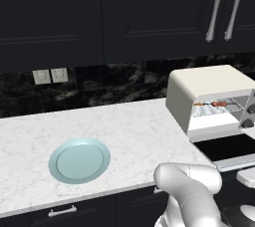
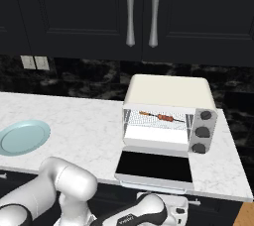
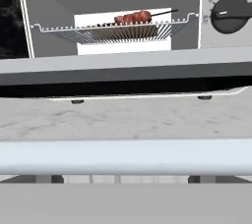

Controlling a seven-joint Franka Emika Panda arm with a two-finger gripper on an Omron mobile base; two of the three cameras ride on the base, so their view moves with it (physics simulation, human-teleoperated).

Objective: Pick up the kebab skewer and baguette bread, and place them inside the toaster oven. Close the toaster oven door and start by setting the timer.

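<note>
the white marble table (image 2: 89, 121) is carrying the toaster oven (image 2: 168, 93), whose toaster oven door (image 2: 155, 166) is lying flat open so food can go in. the kebab skewer (image 2: 161, 117) is already sitting on the wire rack (image 3: 106, 32). the gripper is spreading wide, holding nothing, probably lining up under the door handle (image 3: 126, 156).

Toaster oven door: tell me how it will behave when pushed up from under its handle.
The toaster oven door lies flat open, seemingly hinged at the oven's base, so it should swing up rather than slide. Its glass panel and pale frame look rigid, unlikely to flex. The silver bar handle looks smooth and rounded, so a push there might slip.
</note>
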